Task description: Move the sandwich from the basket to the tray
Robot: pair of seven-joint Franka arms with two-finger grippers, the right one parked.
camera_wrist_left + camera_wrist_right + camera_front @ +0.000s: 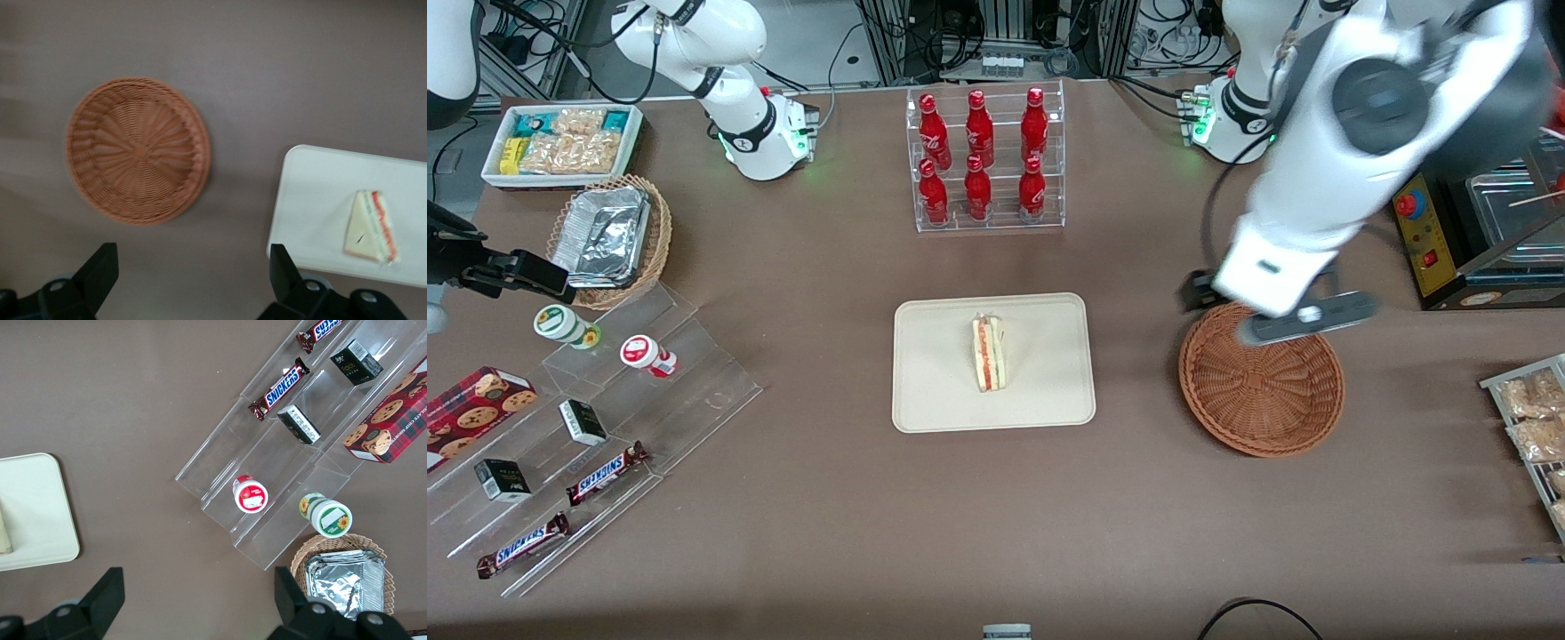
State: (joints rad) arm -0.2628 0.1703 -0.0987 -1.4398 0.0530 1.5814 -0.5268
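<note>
We note the sandwich (989,354) lies on the tray (934,400), the basket (1263,391) empty at the tray's 3 o'clock. Our gripper (192,280) hangs above the basket's rim, jaws wide, holding nothing. Remaining step, we judge: retreat upward, clear of the wicker.

A clear stepped stand (220,470) lies on the brown table (133,393); on its steps rest two Snickers bars (280,389), two small black boxes (299,425), a red-lidded cup (250,495) and a green-lidded cup (325,515), both cups on their sides; a red cookie box (393,413) lies on the stand beside the black boxes; a tan wicker basket (313,550) of foil containers (343,580) sits just beside the stand, near the green-lidded cup; the cream tray (37,513) lies well apart from the stand, with a sliver of the sandwich (3,535) on it.
</note>
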